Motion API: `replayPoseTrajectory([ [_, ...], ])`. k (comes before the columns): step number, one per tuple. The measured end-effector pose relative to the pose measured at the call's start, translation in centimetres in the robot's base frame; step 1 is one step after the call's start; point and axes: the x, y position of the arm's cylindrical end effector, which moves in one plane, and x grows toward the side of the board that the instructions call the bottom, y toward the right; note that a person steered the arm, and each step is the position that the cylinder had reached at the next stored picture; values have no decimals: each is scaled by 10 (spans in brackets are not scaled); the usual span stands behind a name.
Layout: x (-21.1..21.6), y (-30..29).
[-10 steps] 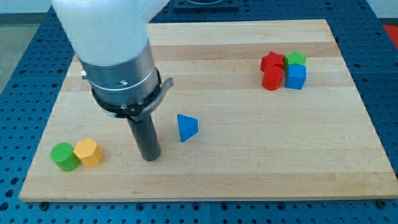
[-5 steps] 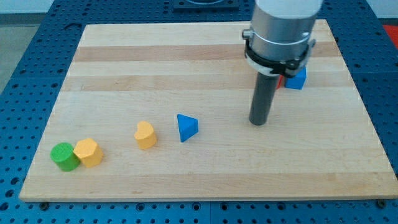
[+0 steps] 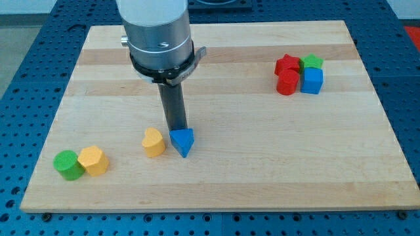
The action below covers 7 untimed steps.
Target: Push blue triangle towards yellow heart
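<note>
Blue triangle (image 3: 182,141): touching my tip (image 3: 176,130), just below it toward the view's bottom, pressed from above. Yellow heart (image 3: 153,142): just left of the tip, close beside the triangle, narrow gap showing. Task judged nearly complete. No claw fitted; plain rod, nothing gripped. Green cylinder (image 3: 67,164) and yellow hexagon (image 3: 94,160): well left, lower. Red and blue cluster (image 3: 299,73): far right, upper.

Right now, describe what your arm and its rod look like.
My arm is a white casing ending in a silver-grey metal cylinder ringed by a black band with a small side tab. Below it hangs a straight dark rod; my tip is plain, unmarked. No cables show.
</note>
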Motion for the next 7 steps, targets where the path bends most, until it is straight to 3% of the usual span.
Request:
replayPoseTrajectory([
  [3, -1, 110],
  [7, 19, 54],
])
